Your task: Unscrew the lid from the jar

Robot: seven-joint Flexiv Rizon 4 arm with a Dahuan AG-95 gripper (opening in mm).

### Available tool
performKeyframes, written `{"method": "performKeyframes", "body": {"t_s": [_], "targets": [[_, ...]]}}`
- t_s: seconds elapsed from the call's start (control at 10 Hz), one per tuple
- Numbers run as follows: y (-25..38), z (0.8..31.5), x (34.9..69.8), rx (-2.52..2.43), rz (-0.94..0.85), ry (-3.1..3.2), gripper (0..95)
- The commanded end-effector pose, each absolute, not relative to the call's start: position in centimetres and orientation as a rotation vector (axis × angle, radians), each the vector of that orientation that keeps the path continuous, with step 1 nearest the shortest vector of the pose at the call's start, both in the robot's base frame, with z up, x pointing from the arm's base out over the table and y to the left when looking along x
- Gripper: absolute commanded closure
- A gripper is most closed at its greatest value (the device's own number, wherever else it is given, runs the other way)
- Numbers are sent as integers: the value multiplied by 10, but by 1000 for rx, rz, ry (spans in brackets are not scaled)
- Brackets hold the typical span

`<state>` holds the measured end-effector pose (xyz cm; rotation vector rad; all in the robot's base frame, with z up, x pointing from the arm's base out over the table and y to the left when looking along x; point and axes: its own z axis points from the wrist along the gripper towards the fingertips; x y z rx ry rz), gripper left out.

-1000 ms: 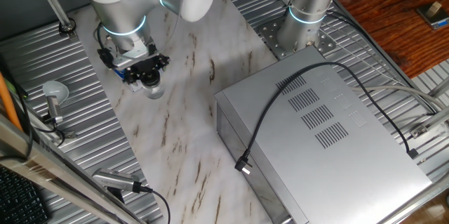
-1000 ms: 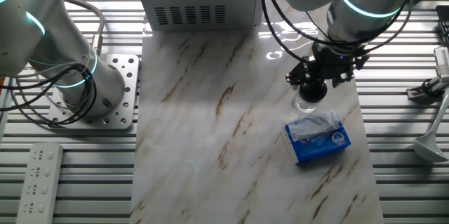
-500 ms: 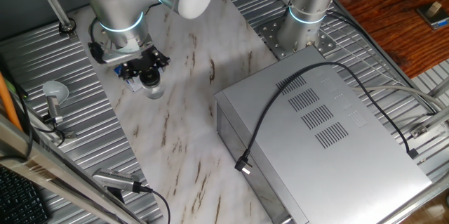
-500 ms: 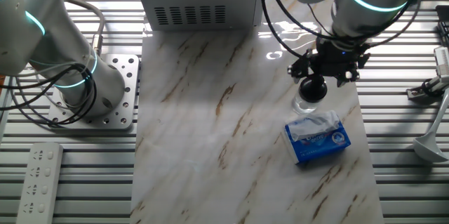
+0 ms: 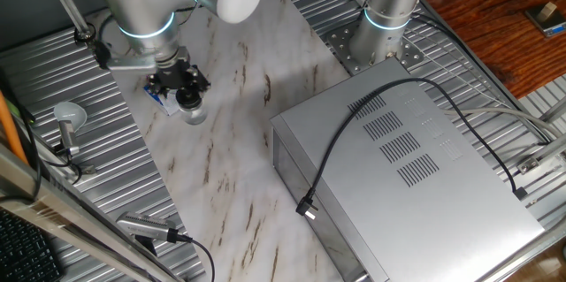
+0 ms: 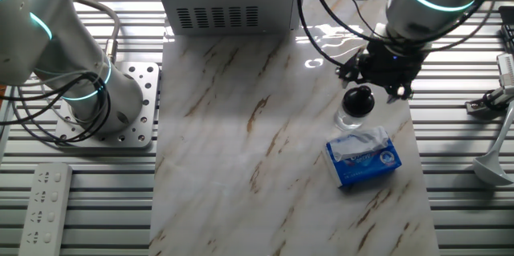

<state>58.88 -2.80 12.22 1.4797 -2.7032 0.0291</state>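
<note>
Right in front of you on the marble worktop (image 6: 241, 168) lies the blue-and-white packet (image 6: 363, 156), and the jar (image 6: 351, 118) stands upright just beyond it. Your claw (image 6: 359, 99) is open above the black lid (image 6: 358, 100) atop the jar.

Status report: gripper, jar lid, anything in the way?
Gripper over small black screw cap, open, not gripping. Cap on small clear jar. Blue-and-white packet sits beside jar.

Gripper (image 6: 371, 86) finger gap over the lid (image 6: 358, 100) is wide open.
</note>
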Motion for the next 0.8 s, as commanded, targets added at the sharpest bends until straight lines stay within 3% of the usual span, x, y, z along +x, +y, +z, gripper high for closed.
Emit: {"method": "performKeyframes", "body": {"t_s": [0.1, 0.8], "targets": [[-29, 125, 591, 991, -3, -2937, 190], [-32, 116, 592, 581, -110, -3053, 190]]}}
